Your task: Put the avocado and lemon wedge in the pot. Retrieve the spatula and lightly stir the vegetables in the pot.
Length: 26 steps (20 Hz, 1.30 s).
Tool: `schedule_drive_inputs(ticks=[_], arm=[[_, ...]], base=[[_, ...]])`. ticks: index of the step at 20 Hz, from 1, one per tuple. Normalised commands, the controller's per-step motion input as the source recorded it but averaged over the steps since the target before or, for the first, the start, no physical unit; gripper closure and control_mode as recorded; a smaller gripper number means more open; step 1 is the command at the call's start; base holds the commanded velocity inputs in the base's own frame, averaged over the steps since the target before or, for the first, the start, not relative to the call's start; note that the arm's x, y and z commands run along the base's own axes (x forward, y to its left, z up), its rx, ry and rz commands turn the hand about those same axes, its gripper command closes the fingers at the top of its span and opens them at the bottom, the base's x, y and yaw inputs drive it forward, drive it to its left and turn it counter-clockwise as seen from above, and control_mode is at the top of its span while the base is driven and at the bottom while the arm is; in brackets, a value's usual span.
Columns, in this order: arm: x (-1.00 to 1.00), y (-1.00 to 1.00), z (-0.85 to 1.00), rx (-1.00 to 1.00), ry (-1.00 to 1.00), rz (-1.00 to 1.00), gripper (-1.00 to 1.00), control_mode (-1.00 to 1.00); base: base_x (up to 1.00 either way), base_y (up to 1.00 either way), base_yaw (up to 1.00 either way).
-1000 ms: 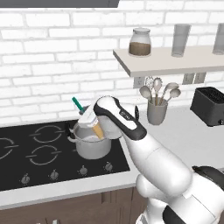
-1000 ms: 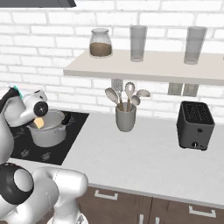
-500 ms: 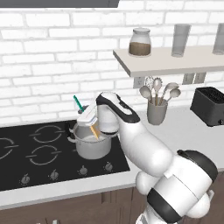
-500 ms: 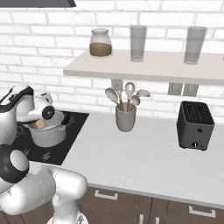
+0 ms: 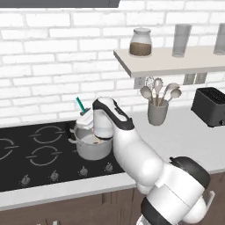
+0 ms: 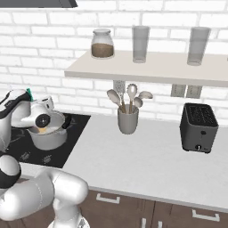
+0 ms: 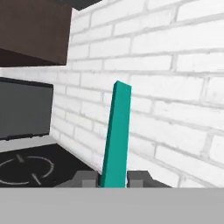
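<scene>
Pincer (image 7: pixel 113 178) clamped on spatula (image 7: pixel 116 135)

spatula (image 7: pixel 115 135) handle teal in my tool (image 7: pixel 113 178) | pot (image 5: pixel 91 147) shiny steel-grey | hob (image 5: pixel 26 154) black, pale ring marks | wall (image 5: pixel 52 57) white brick | worktop (image 6: pixel 147 164) light grey | toaster (image 6: pixel 199 128) black | jar (image 6: pixel 102 43) brown-filled

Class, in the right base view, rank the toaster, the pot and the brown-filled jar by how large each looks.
1. toaster, nearest the camera, which may flatter it.
2. pot, partly hidden by the arm.
3. jar, clearly smallest.
</scene>
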Motion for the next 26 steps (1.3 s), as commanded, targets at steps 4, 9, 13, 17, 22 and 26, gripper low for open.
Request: schedule_drive_inputs(ticks=[4, 9, 13, 17, 22, 26], arm=[[0.36, 0.0, 0.0, 0.0, -0.08, -0.17, 1.0, -1.0], [0.6, 0.0, 0.02, 0.01, -0.07, -0.1, 1.0, -1.0], [0.1, 0.01, -0.25, 0.03, 0.0, -0.04, 1.0, -1.0], [0.0, 0.08, -0.46, 0.05, 0.0, -0.01, 1.0, -1.0], [0.15, 0.0, -0.31, 0.03, 0.0, -0.03, 1.0, -1.0], [0.01, 0.0, -0.48, 0.04, 0.0, -0.01, 1.0, -1.0]], base=[[0.0, 0.0, 0.0], [0.0, 0.0, 0.0], [0.0, 0.0, 0.0], [0.0, 0.0, 0.0], [0.0, 0.0, 0.0], [0.0, 0.0, 0.0]])
